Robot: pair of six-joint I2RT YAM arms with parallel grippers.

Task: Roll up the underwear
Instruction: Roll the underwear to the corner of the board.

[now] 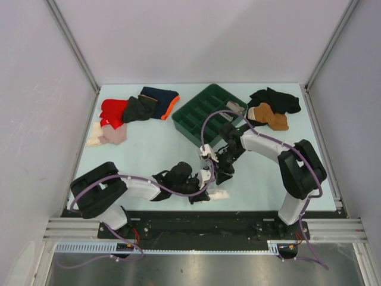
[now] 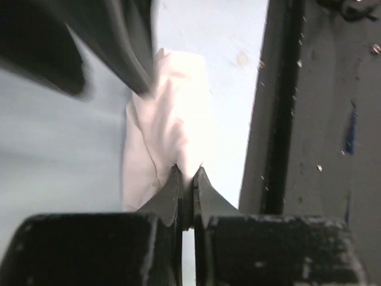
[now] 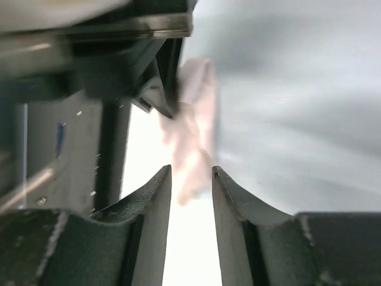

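Note:
The underwear (image 1: 219, 194), a small white bunched cloth, lies close to the table's front edge between the two arms. In the left wrist view the underwear (image 2: 172, 119) runs away from my left gripper (image 2: 187, 173), whose tips are shut on its near edge. From the left, my left gripper (image 1: 205, 192) reaches it low over the table. My right gripper (image 1: 221, 174) hangs just behind the cloth. In the right wrist view my right gripper (image 3: 191, 173) stands open, and the blurred underwear (image 3: 193, 125) shows beyond its tips.
A green tray (image 1: 205, 113) with compartments stands at the back centre. Red (image 1: 112, 111), navy (image 1: 159, 101) and pale pink-beige (image 1: 110, 136) garments lie back left. Black and tan-brown garments (image 1: 271, 113) lie back right. A black rail (image 2: 280, 107) runs along the table's front edge beside the underwear.

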